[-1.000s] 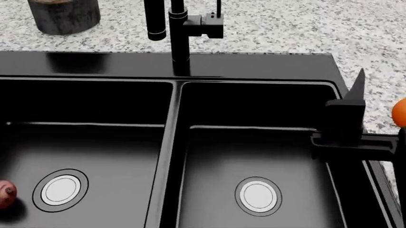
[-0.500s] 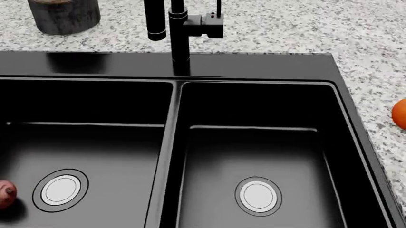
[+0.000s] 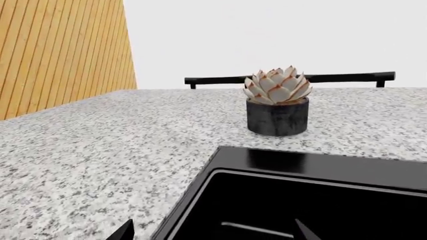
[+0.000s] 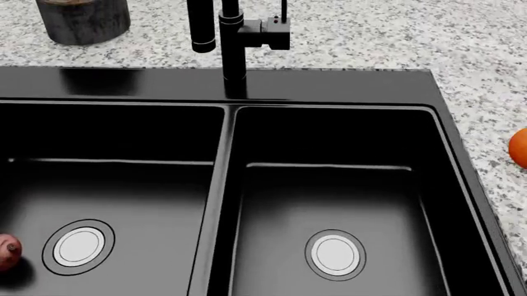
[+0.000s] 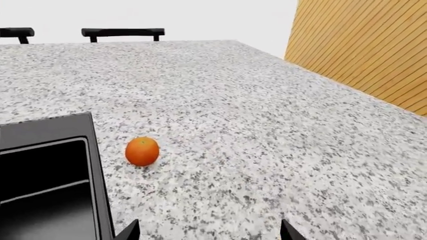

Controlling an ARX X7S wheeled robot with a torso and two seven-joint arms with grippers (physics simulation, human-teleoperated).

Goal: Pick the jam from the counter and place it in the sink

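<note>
The jam is out of view in every view. The black double-basin sink (image 4: 329, 86) fills the head view, and neither arm shows there. My left gripper (image 3: 213, 235) is open, its dark fingertips (image 3: 123, 231) straddling the sink's rim (image 3: 320, 167) and the speckled counter (image 3: 100, 150), with nothing between them. My right gripper (image 5: 210, 234) is open too, hanging over bare counter (image 5: 267, 125) just beside the sink's corner (image 5: 47, 130).
A round orange fruit (image 5: 142, 151) lies on the counter right of the sink (image 4: 519, 148). A reddish-brown vegetable (image 4: 7, 251) sits in the left basin. A black tap (image 4: 234, 37) stands behind the basins. A potted succulent (image 3: 277, 102) stands at the back left.
The right arm's dark shape, seen one second ago at the right rim of the sink in the head view, has left that view. Nothing else has moved.
</note>
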